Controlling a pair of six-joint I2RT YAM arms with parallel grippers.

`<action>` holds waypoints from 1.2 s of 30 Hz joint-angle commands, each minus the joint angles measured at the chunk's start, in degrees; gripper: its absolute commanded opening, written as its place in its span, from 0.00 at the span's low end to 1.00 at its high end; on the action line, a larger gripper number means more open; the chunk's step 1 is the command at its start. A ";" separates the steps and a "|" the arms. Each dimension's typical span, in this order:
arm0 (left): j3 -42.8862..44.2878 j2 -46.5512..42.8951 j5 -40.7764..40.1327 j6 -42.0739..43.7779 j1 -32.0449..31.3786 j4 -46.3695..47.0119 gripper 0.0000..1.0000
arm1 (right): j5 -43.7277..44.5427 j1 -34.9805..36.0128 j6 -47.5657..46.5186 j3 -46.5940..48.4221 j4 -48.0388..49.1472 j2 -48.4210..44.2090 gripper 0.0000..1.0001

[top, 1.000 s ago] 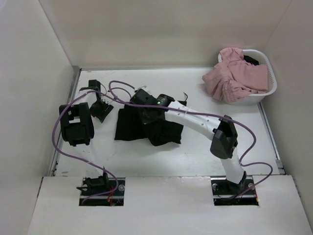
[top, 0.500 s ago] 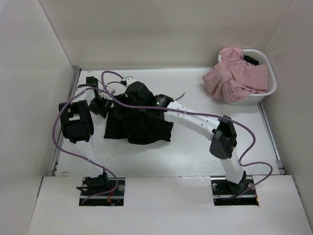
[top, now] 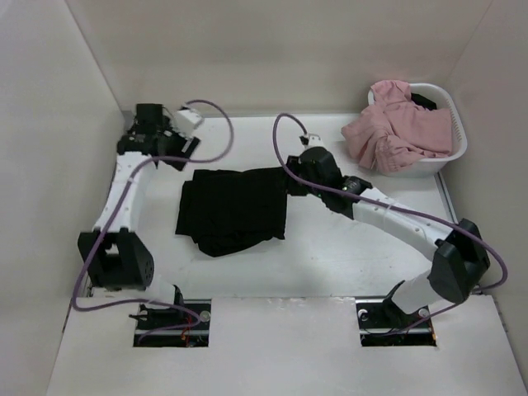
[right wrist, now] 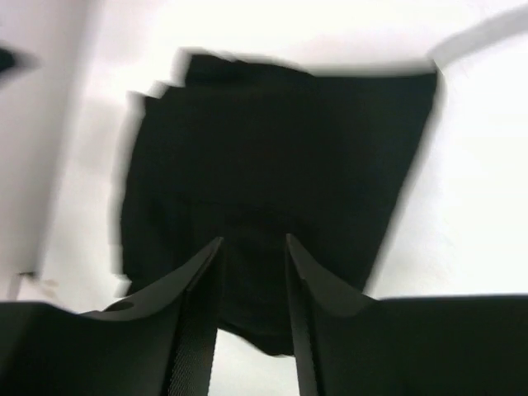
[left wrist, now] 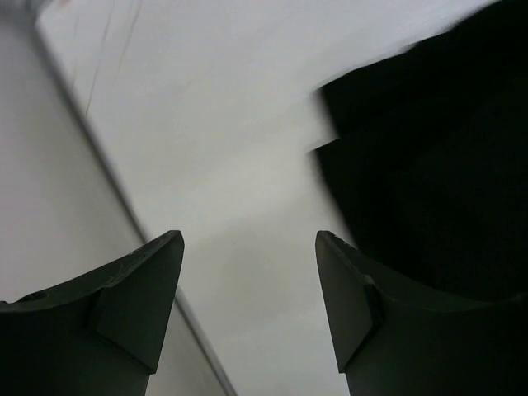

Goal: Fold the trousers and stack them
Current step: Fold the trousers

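Note:
The black trousers [top: 233, 209] lie folded in a rough rectangle on the white table, left of centre. My left gripper [top: 180, 148] is open and empty, above the table just beyond the trousers' far left corner. In the left wrist view its gripper [left wrist: 247, 252] hangs over bare table, with the trousers [left wrist: 429, 165] to the right. My right gripper [top: 290, 185] is open at the trousers' right edge. In the right wrist view its gripper [right wrist: 253, 243] hovers over the trousers [right wrist: 280, 157], holding nothing.
A white laundry basket [top: 452, 157] stands at the back right with a pink garment [top: 394, 128] spilling over its rim. Walls enclose the table on the left, back and right. Purple cables loop from both arms.
Both grippers have come off the trousers. The left arm swung to the back left corner and the right arm drew back to the right. The trousers now lie flatter, as a folded rectangle.

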 commanded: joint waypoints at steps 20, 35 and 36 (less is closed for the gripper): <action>-8.98 -16.62 3.28 -2.57 -11.79 9.42 0.63 | 1.63 -20.25 -4.32 -12.21 -18.53 -10.98 1.00; -18.64 -30.52 -6.04 -24.28 21.62 18.13 0.67 | 13.42 -36.52 -12.41 -13.96 -23.13 -26.62 1.00; -19.08 -30.96 -6.21 -24.37 21.53 18.13 0.67 | 13.16 -36.96 -12.85 -14.14 -22.95 -27.33 1.00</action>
